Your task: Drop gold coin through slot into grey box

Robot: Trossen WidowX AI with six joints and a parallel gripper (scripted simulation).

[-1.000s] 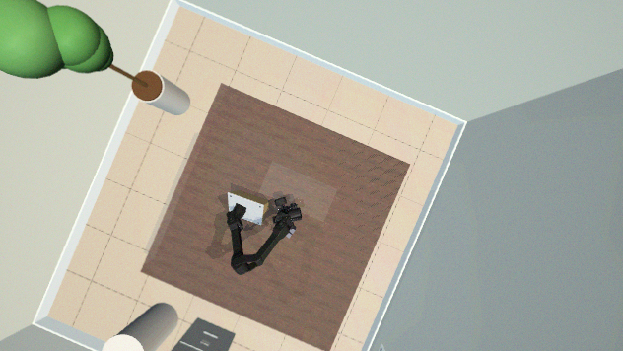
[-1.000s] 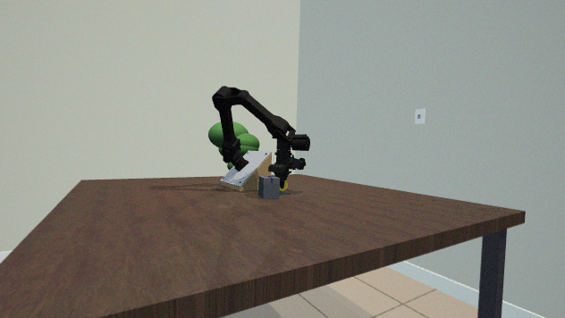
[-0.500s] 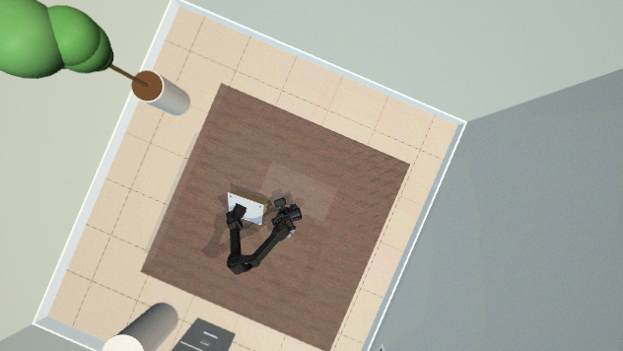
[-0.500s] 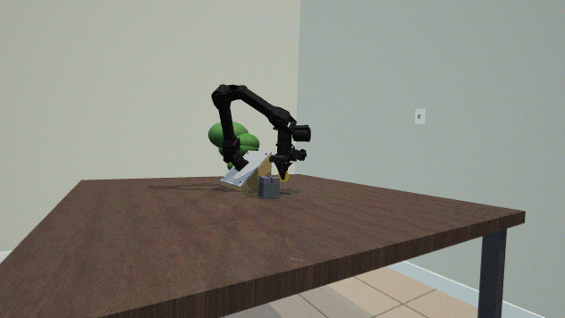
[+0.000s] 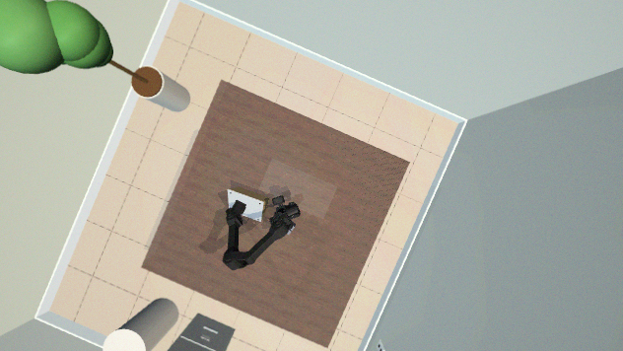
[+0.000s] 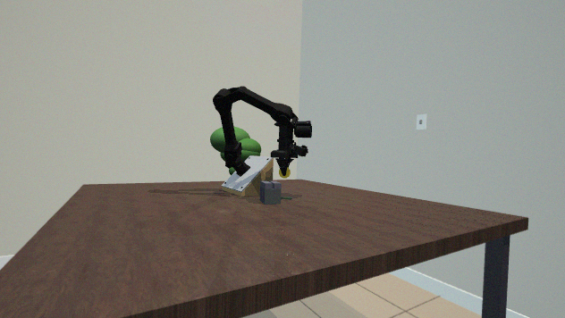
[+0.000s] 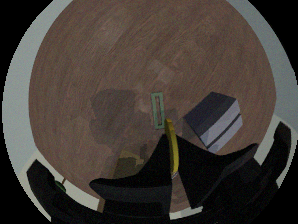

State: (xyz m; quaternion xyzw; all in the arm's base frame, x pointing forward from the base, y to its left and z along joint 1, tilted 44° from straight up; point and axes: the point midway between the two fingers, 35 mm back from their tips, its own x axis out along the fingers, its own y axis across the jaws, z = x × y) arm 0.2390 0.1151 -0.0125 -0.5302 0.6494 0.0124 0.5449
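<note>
Since the coin (image 7: 174, 151) has to enter the slot edge-on, the gripper (image 7: 172, 179) has its jaws clamped narrow on its faces, holding it upright, clear above the green holder (image 7: 157, 110), grey box (image 7: 214, 121) at 2 o'clock in wrist view.

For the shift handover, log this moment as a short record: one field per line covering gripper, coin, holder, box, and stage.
gripper: black parallel-jaw gripper shut on the coin, raised above the table
coin: thin gold coin held on edge between the fingers, lifted out of its holder
holder: shallow dark-green holder vacant on the dark wooden table, below the coin
box: closed grey box on the table beside the holder; slot discernible as a dark line
stage: coin picked up, not yet over the box
</note>
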